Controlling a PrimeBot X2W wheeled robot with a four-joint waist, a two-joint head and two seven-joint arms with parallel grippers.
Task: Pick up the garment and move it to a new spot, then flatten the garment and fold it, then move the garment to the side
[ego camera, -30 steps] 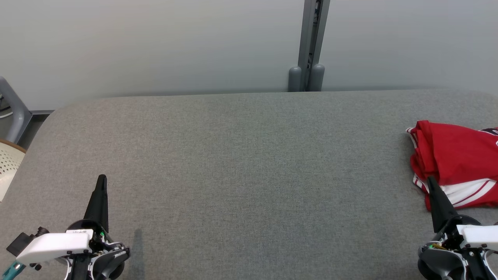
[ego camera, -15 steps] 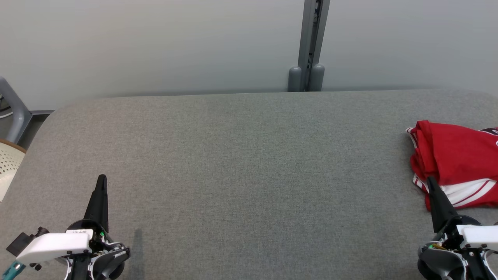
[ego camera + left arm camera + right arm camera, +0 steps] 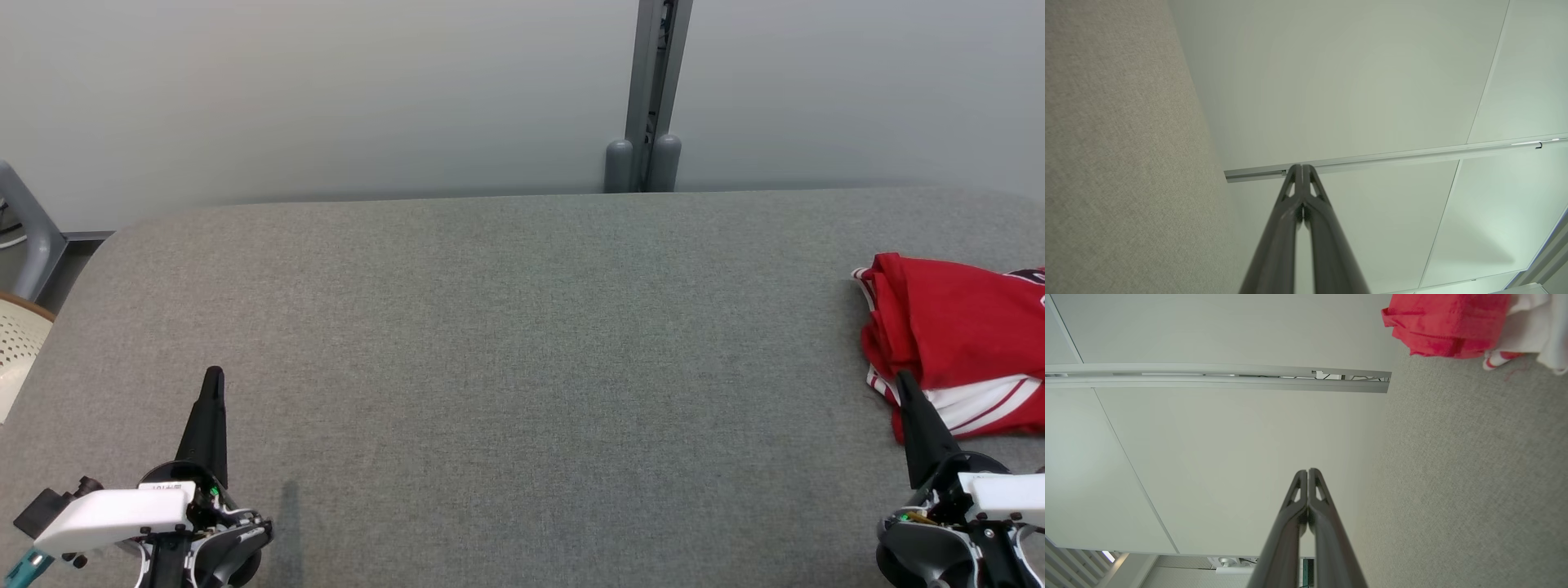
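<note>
Across the grey table (image 3: 522,343) nothing has shifted in the last second: my left gripper (image 3: 214,376) and right gripper (image 3: 903,379) stay clenched, empty. Such stillness suits the red garment (image 3: 955,327) either awaiting pickup or already set aside. It lies bunched at the table's right edge, white striped trim showing, near my right fingertips.

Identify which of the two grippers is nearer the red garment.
The right gripper, at the head view's lower right: its shut tip shows right beside the red garment, while the left gripper lies far across the grey surface.
</note>
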